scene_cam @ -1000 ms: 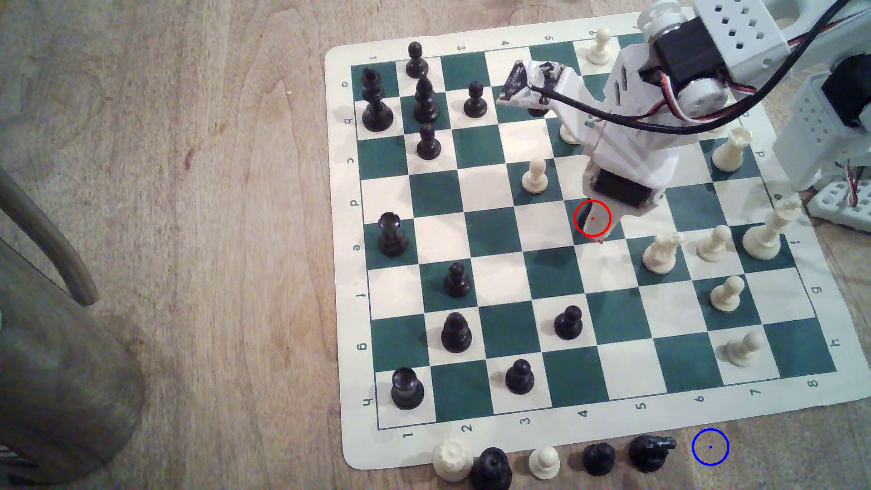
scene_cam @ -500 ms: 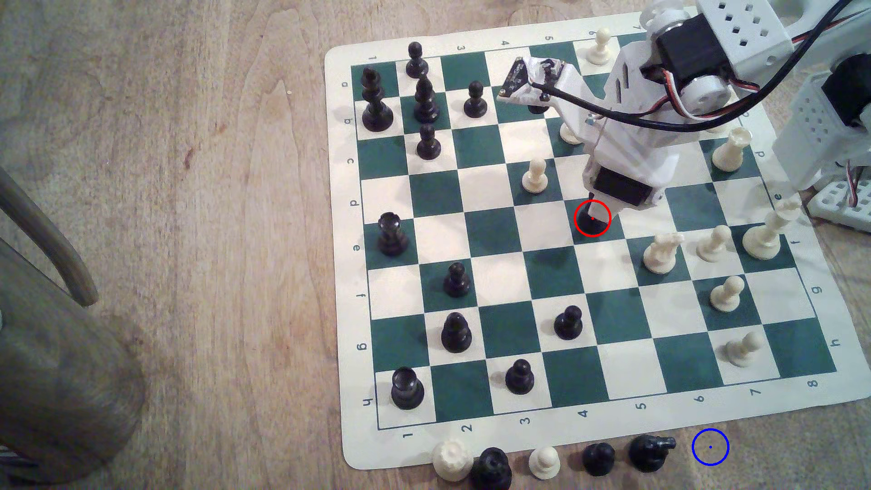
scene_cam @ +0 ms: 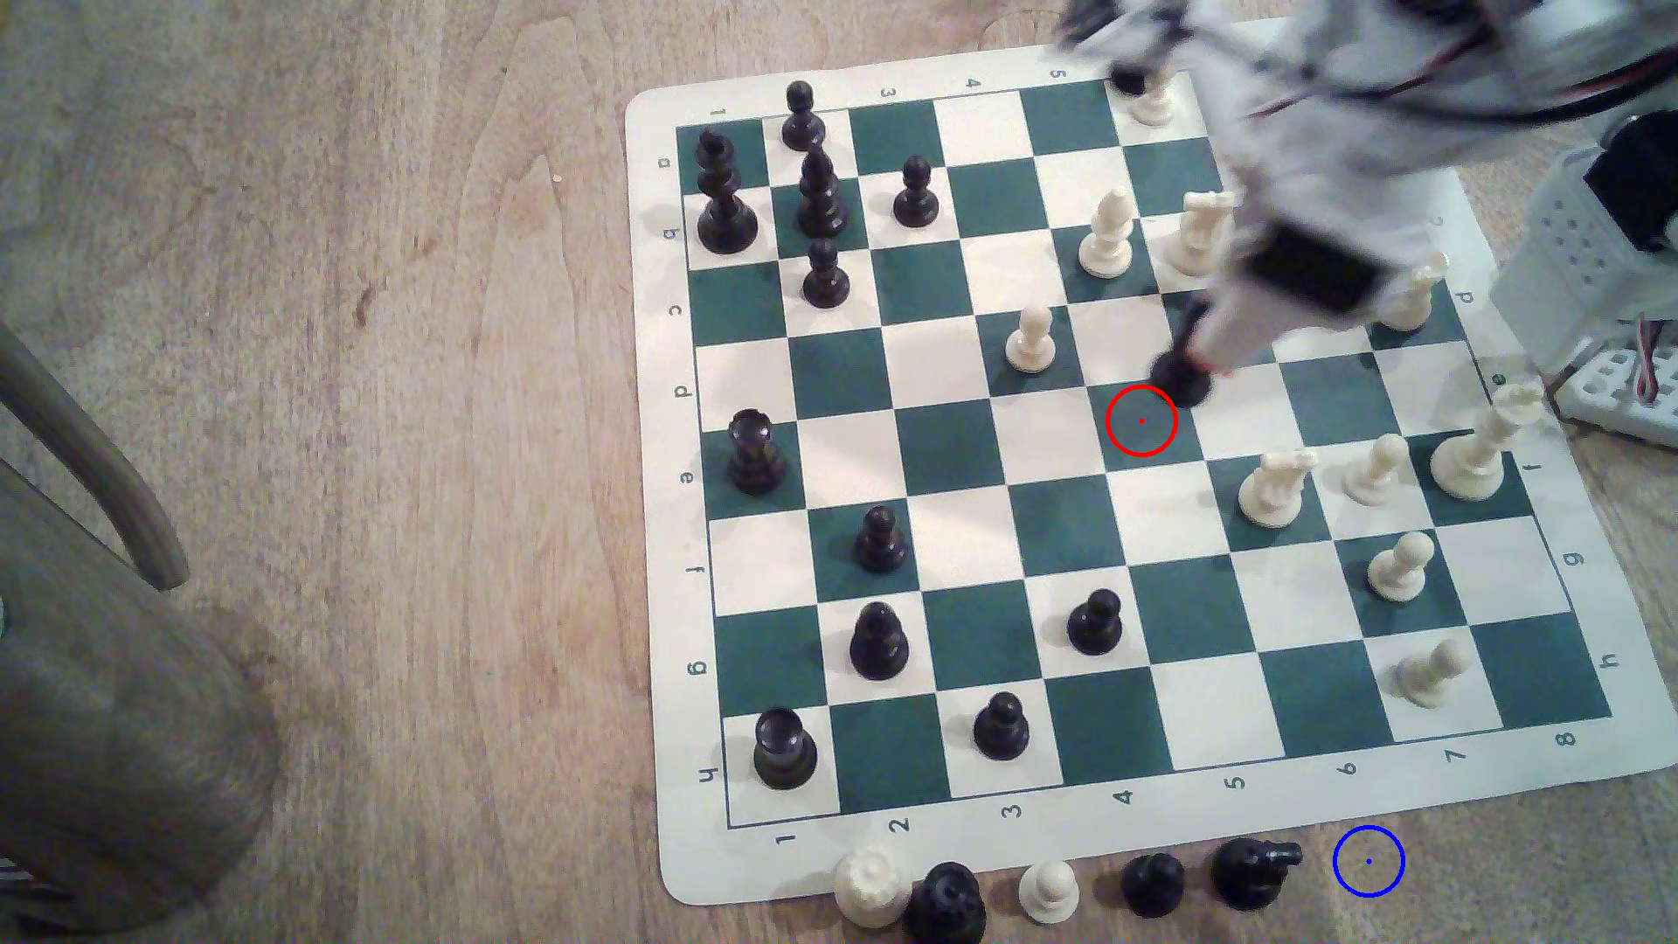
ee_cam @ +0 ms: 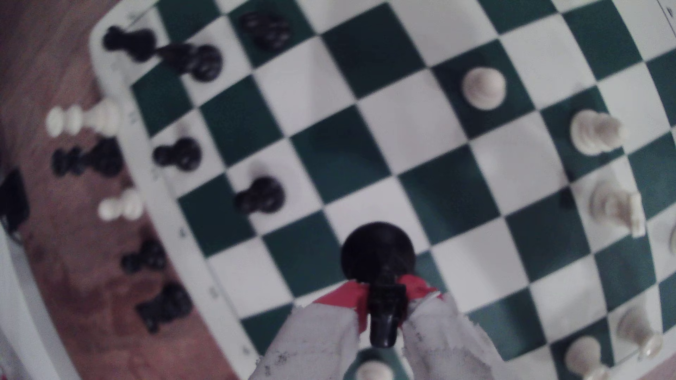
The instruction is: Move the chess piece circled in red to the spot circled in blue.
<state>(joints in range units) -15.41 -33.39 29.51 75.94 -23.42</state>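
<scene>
The black knight point(scene_cam: 1180, 370) hangs tilted and lifted off the board, just beyond the red ring point(scene_cam: 1141, 420), which now encloses a bare green square. My gripper point(scene_cam: 1203, 349), blurred by motion, is shut on the piece's upper part. In the wrist view the knight's round base point(ee_cam: 378, 252) sticks out past the red-tipped white fingers point(ee_cam: 431, 321), and its head shows between them. The blue ring point(scene_cam: 1368, 860) lies on bare wood beyond the board's near edge, at the exterior view's lower right.
A row of captured pieces lines the board's near edge. It ends with a second black knight point(scene_cam: 1258, 870) just left of the blue ring. White pieces point(scene_cam: 1276, 490) stand between the gripper and the ring. A white pawn point(scene_cam: 1031, 338) and a white knight point(scene_cam: 1199, 231) flank the gripper.
The gripper, earlier down over the red ring, has risen almost straight up with the knight in it, leaving the ringed square bare.
</scene>
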